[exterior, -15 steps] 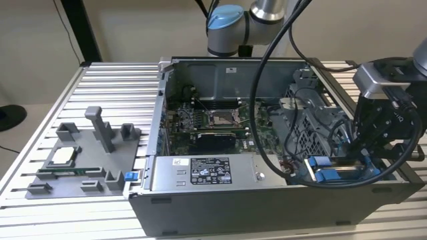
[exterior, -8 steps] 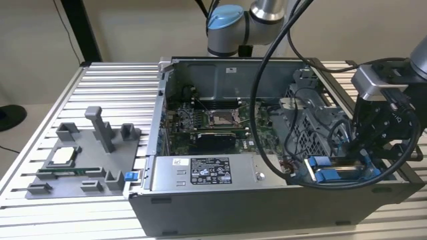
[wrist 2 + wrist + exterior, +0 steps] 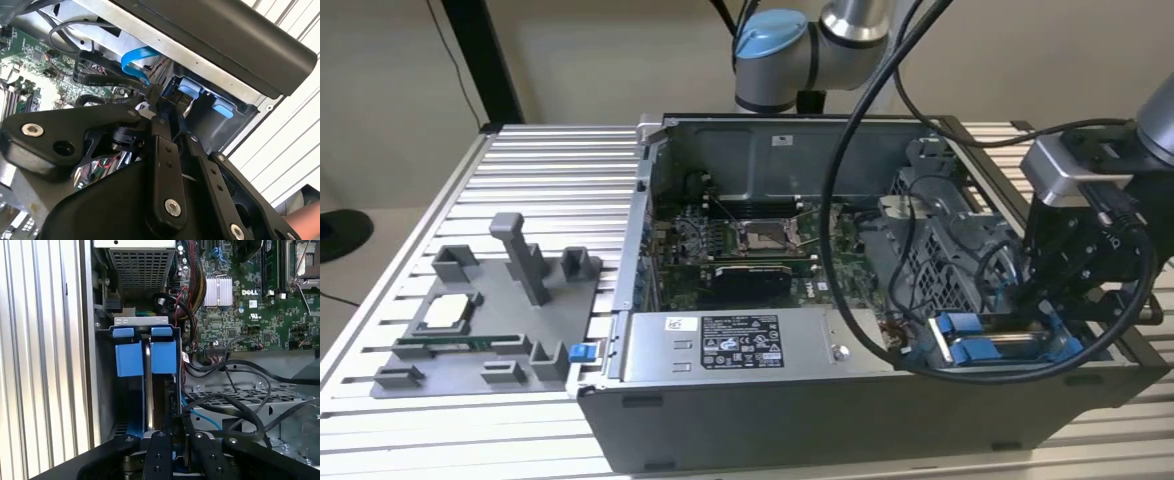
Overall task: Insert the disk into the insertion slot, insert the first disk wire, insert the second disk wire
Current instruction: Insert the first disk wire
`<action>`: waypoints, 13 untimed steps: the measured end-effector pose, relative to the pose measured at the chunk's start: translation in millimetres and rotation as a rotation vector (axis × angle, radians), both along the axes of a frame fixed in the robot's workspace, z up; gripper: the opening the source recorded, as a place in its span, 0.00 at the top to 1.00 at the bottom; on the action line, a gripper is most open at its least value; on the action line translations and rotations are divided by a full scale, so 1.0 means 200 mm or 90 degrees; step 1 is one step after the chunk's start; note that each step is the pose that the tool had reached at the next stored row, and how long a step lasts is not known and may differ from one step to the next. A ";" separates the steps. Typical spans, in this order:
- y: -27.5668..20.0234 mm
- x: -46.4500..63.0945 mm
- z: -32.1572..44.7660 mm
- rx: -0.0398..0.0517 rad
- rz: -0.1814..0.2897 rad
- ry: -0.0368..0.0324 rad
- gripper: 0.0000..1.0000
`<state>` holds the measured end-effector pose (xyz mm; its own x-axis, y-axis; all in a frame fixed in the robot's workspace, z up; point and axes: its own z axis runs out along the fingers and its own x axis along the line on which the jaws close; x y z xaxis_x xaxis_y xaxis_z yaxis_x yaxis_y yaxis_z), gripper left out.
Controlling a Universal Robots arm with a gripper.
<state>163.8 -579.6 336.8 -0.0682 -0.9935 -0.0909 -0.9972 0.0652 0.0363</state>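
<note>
In the exterior view the gripper (image 3: 1065, 322) hangs over one corner of the open computer case (image 3: 854, 420), its tips down among the blue fittings of the insertion slot (image 3: 923, 352). The disk (image 3: 994, 338) sits in that slot just below and beside the tips. The labelled power-supply box (image 3: 734, 345) lies well off toward the exterior view's left of the gripper, and farther that way a grey fixture tray (image 3: 494, 330) rests on the slatted table (image 3: 547, 170). In the second wrist view the gripper (image 3: 161, 100) has its black fingers (image 3: 165, 165) drawn close together. Whether anything is pinched between them cannot be told. Just past the tips are two blue tabs (image 3: 190, 90) at the slot's mouth, and a flat blue cable (image 3: 137, 62) curls near them. In the first wrist view the gripper (image 3: 176, 420) points along the insertion slot (image 3: 107, 380). The disk (image 3: 148, 390) stands edge-on inside it, straight ahead of the tips, between its two blue frame blocks (image 3: 130, 359). Black cables (image 3: 240, 405) loop beside the fingers, and the perforated cage (image 3: 142, 270) lies beyond the slot.
</note>
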 end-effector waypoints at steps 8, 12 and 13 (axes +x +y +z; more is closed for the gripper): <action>0.000 0.00 -0.044 -0.0002 0.001 -0.0002 1.00; 0.000 0.00 -0.045 -0.0002 0.001 -0.0002 1.00; 0.000 0.00 -0.045 -0.0001 0.001 -0.0002 1.00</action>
